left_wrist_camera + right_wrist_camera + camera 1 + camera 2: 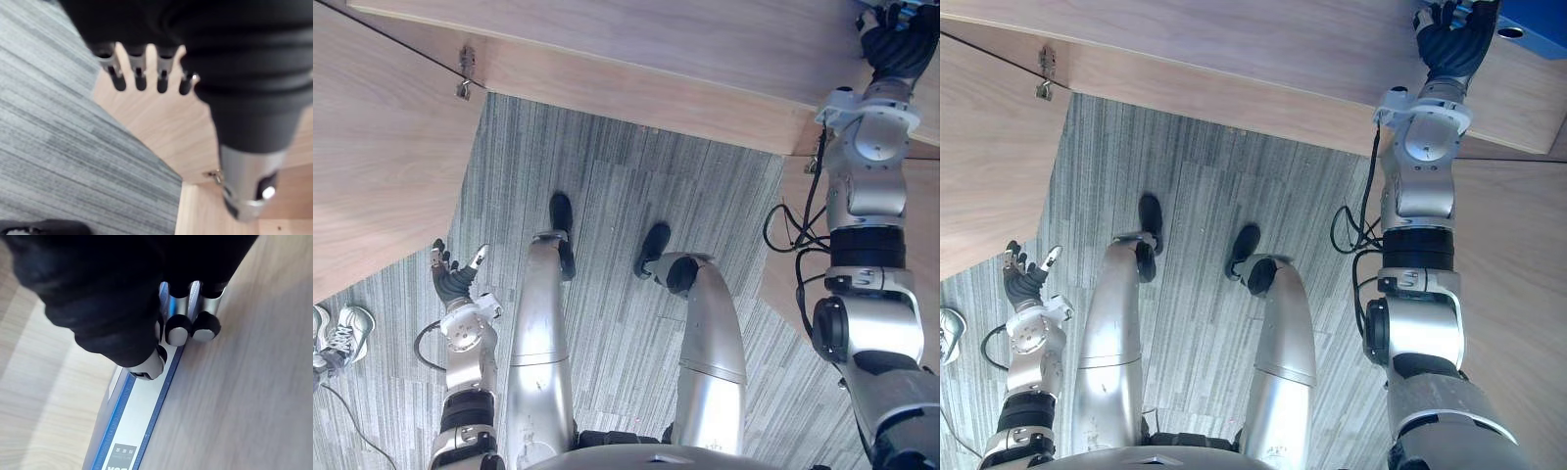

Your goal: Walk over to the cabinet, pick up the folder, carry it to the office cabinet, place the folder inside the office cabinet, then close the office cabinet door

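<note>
The right arm reaches up to the far right, where the right hand meets the blue folder at the pale wood cabinet. From the wrist, the hand grips the folder: its dark-tipped fingers curl over one side of the narrow white, blue-edged spine and the thumb presses the other side (a pinch across the spine). The folder rests against a wooden surface of the cabinet; whether it sits inside a compartment cannot be told.

The left hand hangs low on the near left, above the grey striped carpet, with its fingers straight and spread and nothing in them. Just beyond it on the left is a wide wooden door, swung open, with a metal hinge where it joins the cabinet. A person's white shoes stand on the carpet at the left edge, well apart from the folder
</note>
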`<state>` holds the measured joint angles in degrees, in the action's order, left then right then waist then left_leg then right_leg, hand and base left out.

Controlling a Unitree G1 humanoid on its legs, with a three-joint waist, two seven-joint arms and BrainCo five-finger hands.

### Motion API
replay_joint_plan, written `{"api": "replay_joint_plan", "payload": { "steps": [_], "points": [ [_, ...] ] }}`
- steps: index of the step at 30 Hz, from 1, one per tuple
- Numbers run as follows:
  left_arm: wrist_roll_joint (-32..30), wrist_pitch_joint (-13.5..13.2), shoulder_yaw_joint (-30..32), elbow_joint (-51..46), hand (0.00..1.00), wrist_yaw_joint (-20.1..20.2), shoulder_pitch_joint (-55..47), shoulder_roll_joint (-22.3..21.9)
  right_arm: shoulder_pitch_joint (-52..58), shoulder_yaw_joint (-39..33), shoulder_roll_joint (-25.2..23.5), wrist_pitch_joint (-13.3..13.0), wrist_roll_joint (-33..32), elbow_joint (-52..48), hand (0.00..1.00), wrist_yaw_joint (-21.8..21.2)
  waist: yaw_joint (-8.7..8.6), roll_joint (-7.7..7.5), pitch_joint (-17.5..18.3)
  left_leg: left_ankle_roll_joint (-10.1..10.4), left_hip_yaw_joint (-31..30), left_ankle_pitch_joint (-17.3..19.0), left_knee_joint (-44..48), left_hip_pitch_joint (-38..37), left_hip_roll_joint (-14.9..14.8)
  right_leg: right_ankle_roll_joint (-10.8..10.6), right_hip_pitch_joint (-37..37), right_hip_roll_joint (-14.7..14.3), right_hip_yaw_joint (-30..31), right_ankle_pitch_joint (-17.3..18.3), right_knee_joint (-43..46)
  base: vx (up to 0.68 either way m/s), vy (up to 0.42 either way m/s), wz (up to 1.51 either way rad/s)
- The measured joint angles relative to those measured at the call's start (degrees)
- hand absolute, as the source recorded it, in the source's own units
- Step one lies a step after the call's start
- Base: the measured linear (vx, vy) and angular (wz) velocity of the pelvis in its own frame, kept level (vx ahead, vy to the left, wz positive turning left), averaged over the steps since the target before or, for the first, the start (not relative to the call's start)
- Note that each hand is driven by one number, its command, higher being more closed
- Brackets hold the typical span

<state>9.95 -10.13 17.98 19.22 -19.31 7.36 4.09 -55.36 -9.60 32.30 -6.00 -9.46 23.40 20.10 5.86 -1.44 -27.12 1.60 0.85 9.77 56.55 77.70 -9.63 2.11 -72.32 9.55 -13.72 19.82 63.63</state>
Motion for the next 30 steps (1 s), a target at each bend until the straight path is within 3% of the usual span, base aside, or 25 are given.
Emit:
{"api": "replay_joint_plan", "payload": {
  "steps": [21, 25, 30],
  "points": [
    [1.15, -0.29, -1.22, -0.32, 0.0, -1.16, 0.0, -0.74, -3.61, -0.07, -0.46, -1.34, -7.1, 0.85, 1.0, 4.99, -0.05, 0.0, 0.0, 0.01, -0.14, -1.3, -0.7, 1.19, 0.88, 0.21, -1.52, 0.71, 0.0, -0.12, 0.75, 0.0, 0.012, 0.02],
    [1.12, -0.27, -1.4, -0.72, 0.0, -1.35, 0.0, -0.8, 1.41, -0.14, -1.15, -1.74, -6.26, -8.99, 1.0, 5.1, -0.07, 0.0, 0.0, 0.06, -0.6, -1.31, -0.26, 0.59, 0.67, 0.2, -0.67, 0.39, -0.23, -0.07, 0.88, 0.0, 0.0, 0.0],
    [0.98, -0.19, -2.56, -2.79, 0.0, -1.42, -0.04, -0.83, 13.4, -0.11, -5.46, -2.7, -2.77, -20.63, 1.0, 5.05, -0.35, -0.1, 0.07, 0.09, -0.8, -0.06, 0.31, -2.7, 0.51, -0.27, 2.95, 0.24, -0.38, 0.73, 1.0, -0.01, 0.004, 0.0]
  ]
}}
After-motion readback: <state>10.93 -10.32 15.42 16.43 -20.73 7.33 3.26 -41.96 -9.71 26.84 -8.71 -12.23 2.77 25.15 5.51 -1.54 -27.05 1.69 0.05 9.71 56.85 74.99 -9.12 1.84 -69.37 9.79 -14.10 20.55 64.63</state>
